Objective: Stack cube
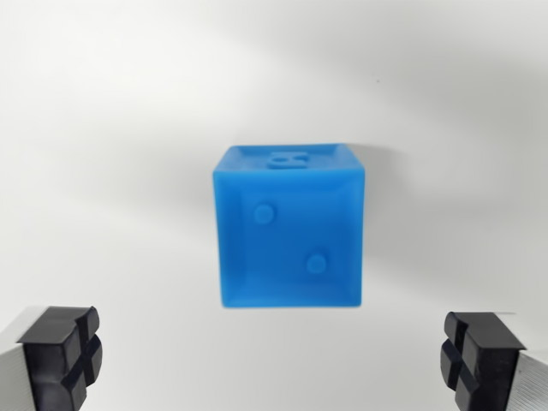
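Framing the lower corners of the wrist view, the gripper (pixel 274 364) is standing spread wide with nothing between its black pads (pixel 60 355). Beyond them, the blue cube (pixel 289 227) is sitting alone on the white table (pixel 103 154), centred between the fingers but apart from both. Closing well likely means advancing until the pads are flanking the cube's flat side faces squarely before squeezing.

The wrist camera is looking down past its own black fingertips (pixel 60 355), sitting close above a blue cube (pixel 289 227) on the white table (pixel 103 128).
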Controlling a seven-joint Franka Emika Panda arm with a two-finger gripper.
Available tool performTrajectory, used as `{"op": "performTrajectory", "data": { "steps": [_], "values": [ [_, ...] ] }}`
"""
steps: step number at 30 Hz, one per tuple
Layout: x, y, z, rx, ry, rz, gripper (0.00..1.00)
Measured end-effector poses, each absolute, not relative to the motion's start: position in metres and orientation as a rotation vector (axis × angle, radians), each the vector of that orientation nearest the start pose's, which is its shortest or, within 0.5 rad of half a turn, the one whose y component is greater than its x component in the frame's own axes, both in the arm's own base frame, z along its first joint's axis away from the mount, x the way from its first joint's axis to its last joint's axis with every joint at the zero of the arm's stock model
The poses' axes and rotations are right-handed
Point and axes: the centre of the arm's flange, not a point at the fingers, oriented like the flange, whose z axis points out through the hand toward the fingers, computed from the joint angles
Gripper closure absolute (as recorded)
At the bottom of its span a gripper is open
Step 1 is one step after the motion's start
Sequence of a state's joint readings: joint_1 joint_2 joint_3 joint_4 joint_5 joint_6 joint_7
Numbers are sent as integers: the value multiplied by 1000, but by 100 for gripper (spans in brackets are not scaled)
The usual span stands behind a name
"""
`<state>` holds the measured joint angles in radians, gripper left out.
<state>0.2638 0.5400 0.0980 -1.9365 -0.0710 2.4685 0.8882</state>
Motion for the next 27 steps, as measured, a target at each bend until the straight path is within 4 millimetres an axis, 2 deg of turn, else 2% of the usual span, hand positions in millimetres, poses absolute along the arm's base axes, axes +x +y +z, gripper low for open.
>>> {"op": "performTrajectory", "data": {
  "steps": [8,16,27],
  "values": [
    [583,216,167,-3048,757,15,0],
    [583,217,141,-3047,758,13,0],
    [583,217,118,-3049,757,11,0]
  ]
}}
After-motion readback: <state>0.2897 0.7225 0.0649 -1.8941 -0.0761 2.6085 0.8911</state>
